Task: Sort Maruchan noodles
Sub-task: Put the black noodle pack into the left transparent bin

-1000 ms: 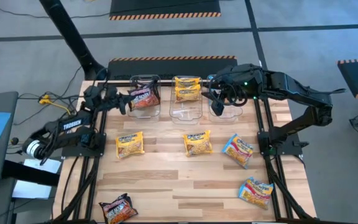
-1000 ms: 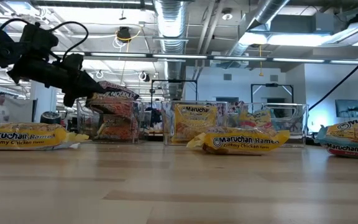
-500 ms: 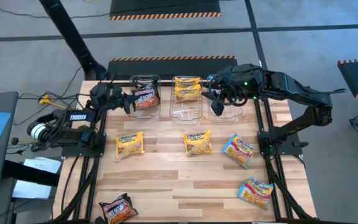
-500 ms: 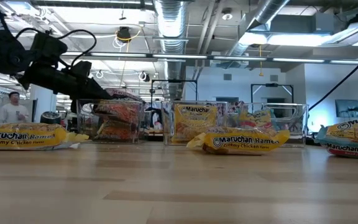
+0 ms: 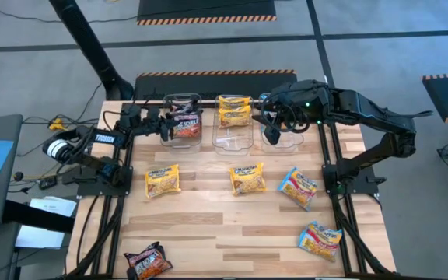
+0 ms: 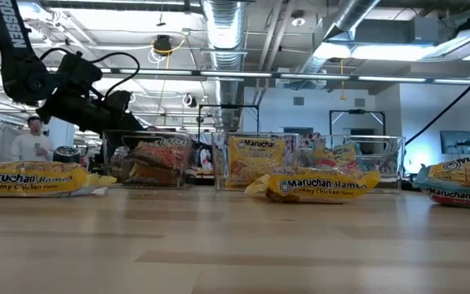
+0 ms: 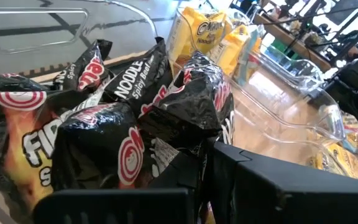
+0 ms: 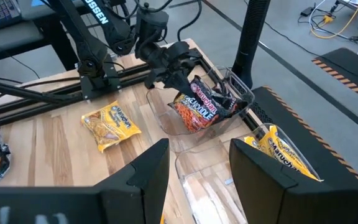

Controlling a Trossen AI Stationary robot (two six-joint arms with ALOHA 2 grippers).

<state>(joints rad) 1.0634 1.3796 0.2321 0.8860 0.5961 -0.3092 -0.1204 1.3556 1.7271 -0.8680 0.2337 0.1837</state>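
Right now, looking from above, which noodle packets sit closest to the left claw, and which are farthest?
From the left gripper, in the high view:
1. Dark packet it holds in the left tub.
2. Yellow packet just below, table's left.
3. Yellow packet at centre.
4. Blue-pink packet, near right corner.

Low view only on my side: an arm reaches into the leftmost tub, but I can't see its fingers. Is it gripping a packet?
Observer: Yes. The left wrist view shows the left gripper shut on a dark maroon packet inside the left tub.
Operator: And the other arm? I can't find it.
Observer: From above, the right gripper hangs open and empty over the right tub.
Operator: Any loose packets that I miss?
Observer: One dark packet lies at the table's near left corner, outside your frame.
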